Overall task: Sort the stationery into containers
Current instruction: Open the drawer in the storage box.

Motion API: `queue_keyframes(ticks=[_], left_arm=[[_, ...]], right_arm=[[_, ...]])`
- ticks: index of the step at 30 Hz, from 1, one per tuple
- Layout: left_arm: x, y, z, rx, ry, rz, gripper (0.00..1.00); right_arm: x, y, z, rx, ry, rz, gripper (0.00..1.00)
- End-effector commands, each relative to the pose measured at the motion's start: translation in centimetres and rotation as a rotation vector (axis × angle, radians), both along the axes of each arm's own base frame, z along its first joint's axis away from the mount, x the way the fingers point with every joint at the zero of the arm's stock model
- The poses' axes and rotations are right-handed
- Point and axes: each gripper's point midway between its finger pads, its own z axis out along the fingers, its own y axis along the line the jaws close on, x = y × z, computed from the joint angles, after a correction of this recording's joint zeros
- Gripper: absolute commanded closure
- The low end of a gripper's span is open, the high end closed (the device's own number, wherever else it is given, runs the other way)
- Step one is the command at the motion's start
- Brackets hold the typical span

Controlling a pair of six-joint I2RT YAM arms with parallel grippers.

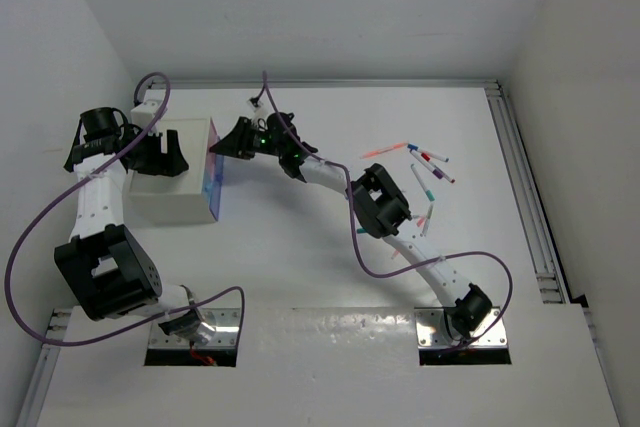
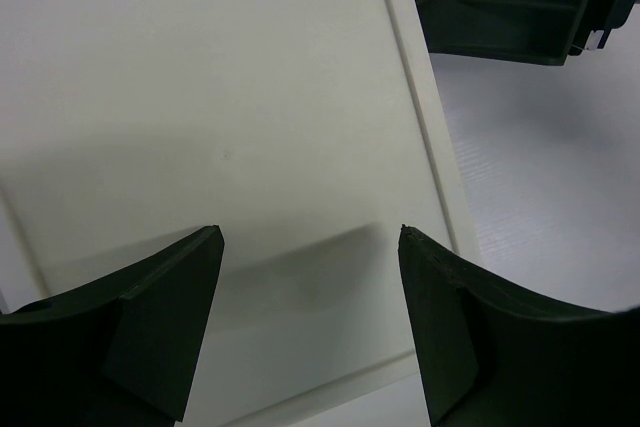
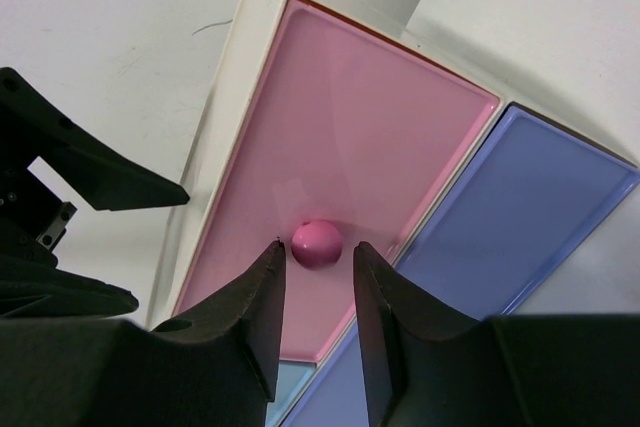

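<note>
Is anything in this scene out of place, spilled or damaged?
Only the pens stand out: they lie loose on the table, right of the white cabinet, pointing in different directions, a few half hidden by the right arm. The pink drawer and blue drawer sit flush. No damage shows.

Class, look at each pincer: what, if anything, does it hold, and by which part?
Nothing is held. The right pincer straddles the pink drawer's knob without gripping it; the left pincer hangs open over the white cabinet.
</note>
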Motion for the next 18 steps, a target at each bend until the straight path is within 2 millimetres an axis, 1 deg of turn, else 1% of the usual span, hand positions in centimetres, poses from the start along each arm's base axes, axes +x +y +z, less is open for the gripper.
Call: queue_keyframes(ticks=[1,9,13,18], left_arm=[[-3.6,-0.1,-5.7,-0.054,0.252,0.047,0.22],[-3.6,0.2,-5.8,-0.040,0.254,0.047,0.22],[-3.6,0.3,-5.6,-0.034,0.255,0.049,0.22],[-3.6,0.3,-5.8,-0.038,0.260,0.049,0.22]], right_arm=[[0.5,0.5,3.7,0.079,-0.112,-0.012,0.67],[0.3,0.7,3.7,0.084,-0.126,-0.004,0.68],[0.0,0.9,3.8,0.086,-0.133,0.002,0.71],[-0.5,1.3,4.0,0.093,-0.152,0.016,0.78]])
